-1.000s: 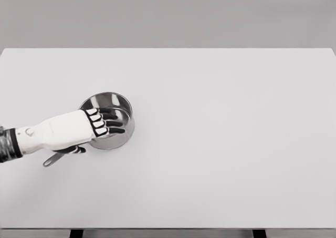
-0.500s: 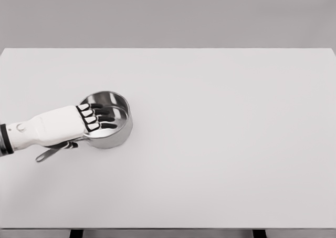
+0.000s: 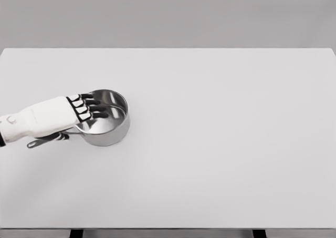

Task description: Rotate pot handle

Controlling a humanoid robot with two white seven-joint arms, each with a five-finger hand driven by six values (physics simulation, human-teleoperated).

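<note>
White and segmented, my left hand (image 3: 63, 114) comes in from the left edge of the head view and lies over the near-left side of the pot (image 3: 104, 118). Its fingers (image 3: 86, 107) reach flat across the rim, their dark pads hanging above the open bowl rather than curling round anything I can see. Under the palm the thumb seems tucked down against the handle (image 3: 39, 141), though the hand hides that contact and I cannot say for certain that it grips. I would call the hand narrow and resting on the pot, not plainly clamped.

From the pot's left wall the handle runs out towards the lower left, showing as a thin grey bar with a rounded end just below my wrist. I read the pot as polished steel, upright, with a bright rim and a shadowed inside.

It sits on the left part of the table (image 3: 220, 143), a pale, flat top that fills most of the view. Behind the table's far edge is a plain grey wall (image 3: 168, 14).
</note>
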